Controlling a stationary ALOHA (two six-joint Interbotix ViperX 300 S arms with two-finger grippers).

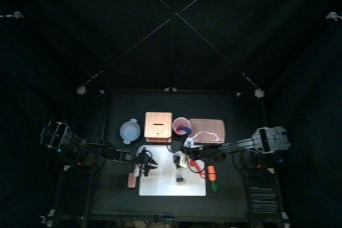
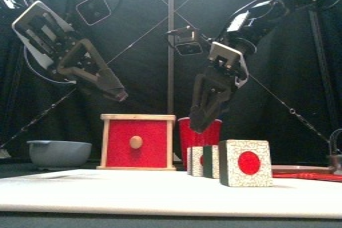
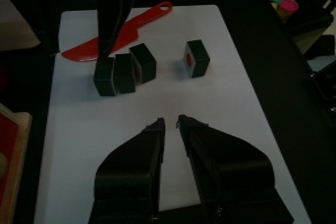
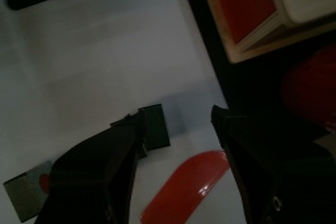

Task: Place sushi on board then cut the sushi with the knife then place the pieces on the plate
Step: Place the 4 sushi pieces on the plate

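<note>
Right claw [image 4: 179, 118]: jaws wide, empty; red toy knife [image 4: 191, 189] flat beneath, sushi piece [image 4: 153, 130] just beside one jaw. Left claw [image 3: 171, 122]: nearly closed, empty. Suggested: centre on knife, clear of sushi, before closing.

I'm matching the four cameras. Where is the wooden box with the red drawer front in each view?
Top view: wooden box behind the white cutting board, left of centre.
Front view: box left of centre, red front facing camera.
Left wrist view: a sliver at the picture's edge, beside the board.
Right wrist view: one corner, just off the board.
Shared landmark: that board, which the box borders throughout.
</note>
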